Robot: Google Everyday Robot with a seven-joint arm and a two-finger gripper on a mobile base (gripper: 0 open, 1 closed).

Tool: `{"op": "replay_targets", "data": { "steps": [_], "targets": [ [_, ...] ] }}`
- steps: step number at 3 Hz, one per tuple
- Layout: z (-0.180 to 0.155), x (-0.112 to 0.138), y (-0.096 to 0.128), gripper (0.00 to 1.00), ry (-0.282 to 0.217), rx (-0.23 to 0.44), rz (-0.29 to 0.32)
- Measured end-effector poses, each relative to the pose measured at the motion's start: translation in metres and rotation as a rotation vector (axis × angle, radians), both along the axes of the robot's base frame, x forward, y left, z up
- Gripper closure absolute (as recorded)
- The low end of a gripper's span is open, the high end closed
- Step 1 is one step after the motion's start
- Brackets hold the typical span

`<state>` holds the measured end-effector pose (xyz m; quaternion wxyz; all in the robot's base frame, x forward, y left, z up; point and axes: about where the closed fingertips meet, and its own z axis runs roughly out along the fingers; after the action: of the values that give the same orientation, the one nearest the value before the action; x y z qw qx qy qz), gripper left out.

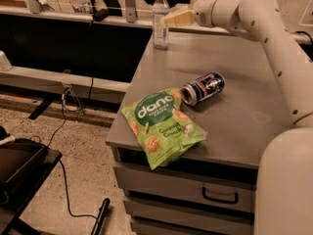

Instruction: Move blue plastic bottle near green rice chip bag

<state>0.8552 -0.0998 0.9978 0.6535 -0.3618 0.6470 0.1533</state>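
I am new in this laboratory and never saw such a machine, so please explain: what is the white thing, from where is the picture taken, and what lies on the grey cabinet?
The white thing is a robot arm on a mobile base. At its end sits the gripper, its grasping tool, at the far edge of the grey cabinet top, right beside the blue plastic bottle, which stands upright. Whether it holds the bottle cannot be seen. There is only one view, looking down on the cabinet; where the camera is mounted is not known. Near the front edge the green rice chip bag lies flat. Just behind it a soda can lies on its side. The bottle stands far from the bag.
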Motion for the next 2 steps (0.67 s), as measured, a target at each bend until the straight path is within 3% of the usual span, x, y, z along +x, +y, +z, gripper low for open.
{"op": "replay_targets", "data": {
  "steps": [1,2],
  "targets": [
    [-0.005,0.008,0.003,0.0,0.003,-0.011,0.008],
    [-0.013,0.018,0.022,0.0,0.0,-0.018,0.055]
  ]
}}
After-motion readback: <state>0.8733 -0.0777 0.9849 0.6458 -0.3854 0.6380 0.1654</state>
